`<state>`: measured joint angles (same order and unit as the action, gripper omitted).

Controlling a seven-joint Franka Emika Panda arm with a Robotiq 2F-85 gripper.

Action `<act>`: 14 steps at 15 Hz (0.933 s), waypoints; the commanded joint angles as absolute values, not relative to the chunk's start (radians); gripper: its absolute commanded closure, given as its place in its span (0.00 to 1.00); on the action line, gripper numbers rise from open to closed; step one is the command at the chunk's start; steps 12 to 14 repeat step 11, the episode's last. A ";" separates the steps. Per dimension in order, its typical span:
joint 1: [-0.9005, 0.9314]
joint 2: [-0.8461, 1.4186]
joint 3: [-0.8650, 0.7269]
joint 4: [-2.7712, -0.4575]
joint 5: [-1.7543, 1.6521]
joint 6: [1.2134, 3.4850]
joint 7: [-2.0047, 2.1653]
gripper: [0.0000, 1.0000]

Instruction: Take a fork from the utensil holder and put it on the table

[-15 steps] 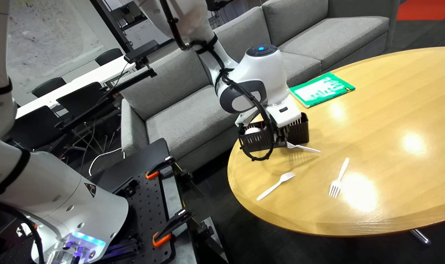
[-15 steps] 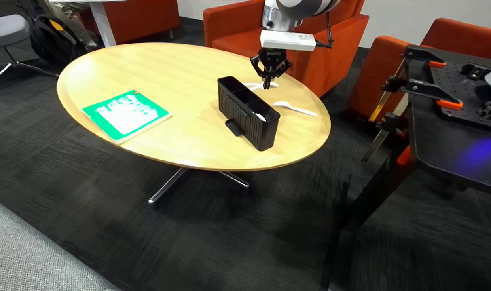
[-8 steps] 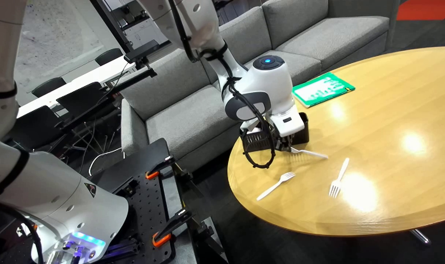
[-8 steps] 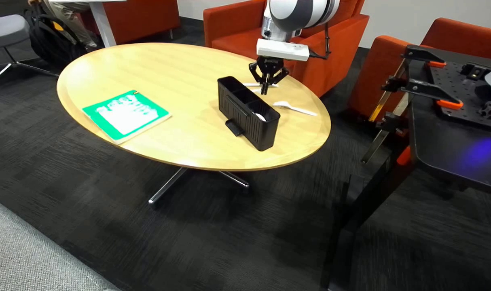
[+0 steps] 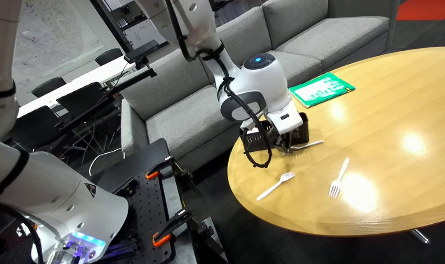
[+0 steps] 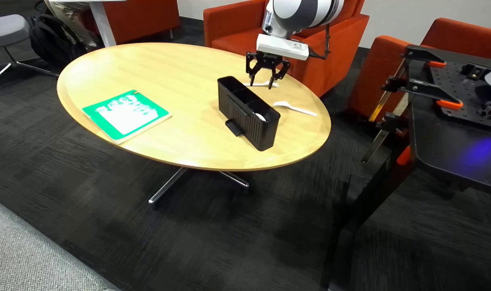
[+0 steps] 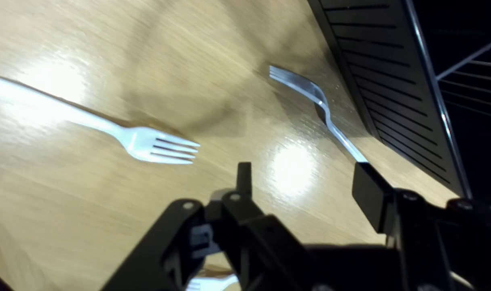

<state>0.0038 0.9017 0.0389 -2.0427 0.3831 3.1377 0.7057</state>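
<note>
The black utensil holder [image 6: 249,117] stands on the round wooden table [image 5: 391,146], with a white item [image 6: 260,117] inside. Just beside the holder my gripper [image 6: 261,85] is open, its fingertips wide apart above the table. In the wrist view the gripper [image 7: 302,178] has only bare wood between its fingers. A white fork [image 7: 298,83] appears to rest on the table close to the holder's slotted side; one finger hides its handle end. Two more white forks, a nearer fork [image 5: 275,186] and a farther fork [image 5: 338,179], lie on the table.
A flat green card [image 6: 126,115] lies on the table past the holder. The grey sofa [image 5: 186,106] runs behind the table. A black stand with clamps [image 6: 451,93] and a red armchair [image 6: 326,52] are close to the table's edge.
The jaws, shut on a fork before, have opened and let it go beside the holder. My gripper first came lower and nearer the holder, then rose slightly.
</note>
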 commanded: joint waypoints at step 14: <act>0.090 0.351 -0.027 -2.549 0.388 3.203 0.522 0.00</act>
